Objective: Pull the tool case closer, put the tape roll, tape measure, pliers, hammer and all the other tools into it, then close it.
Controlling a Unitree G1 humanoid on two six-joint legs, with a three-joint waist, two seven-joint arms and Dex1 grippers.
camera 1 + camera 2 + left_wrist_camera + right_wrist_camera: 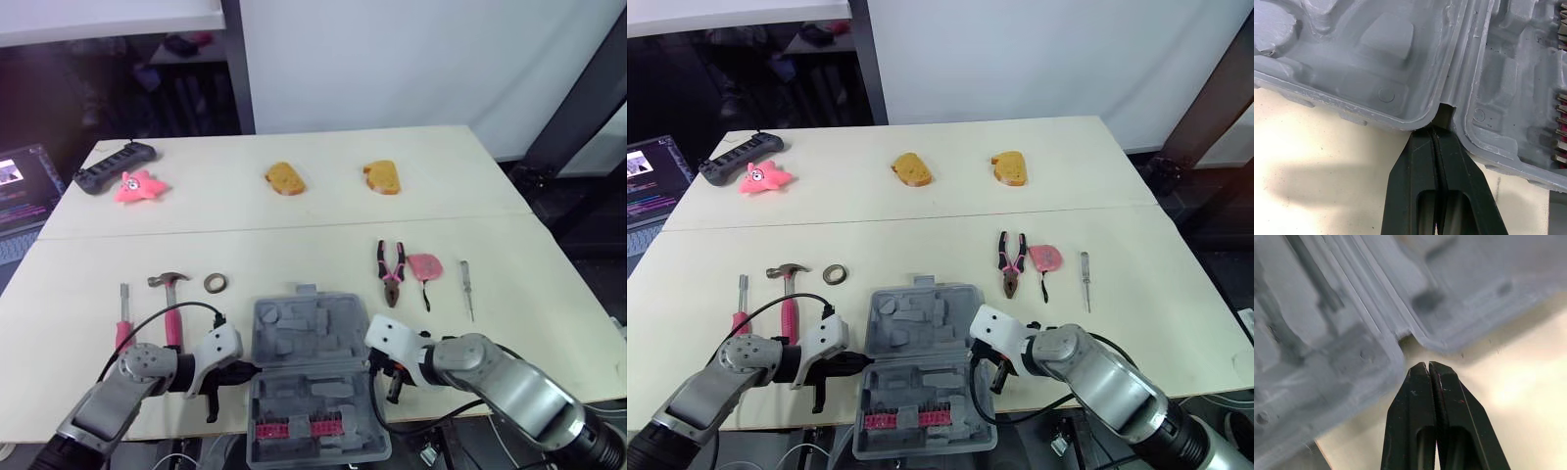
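Tool case (312, 377): lies open and flat at the 6 o'clock edge of the desk (549, 294). Its hinge runs from 9 to 3 o'clock. The handle half is at 12 o'clock, and the half with the pink bit rows at 6 o'clock reaches past the desk edge.
Left end effector (1436, 128): at 9 o'clock of the case, with its two black fingers pressed together and holding nothing. The tips sit in the hinge notch between the two halves, touching the grey plastic or all but touching it.
Right end effector (1428, 364): at 3 o'clock of the case, fingers pressed together and empty. The tips point at the hinge notch on that side, just short of it, with a sliver of desk between.
Hammer (173, 304): pink handle, at 10 o'clock of the case, beside the left arm.
Red-handled screwdriver (123, 318): at 9 o'clock of the hammer.
Tape roll (217, 283): at 11 o'clock of the case, just beside the hammer head.
Pliers (391, 272): at 1 o'clock of the case, handles pointing to 12.
Tape measure (424, 266): pink, just beside the pliers at their 3 o'clock.
Slim screwdriver (467, 287): at 3 o'clock of the tape measure, apart from it.
Far half of desk: two yellow sponges (285, 178) at 12 o'clock; a pink toy (139, 186) and a black controller (116, 166) at 10 o'clock.
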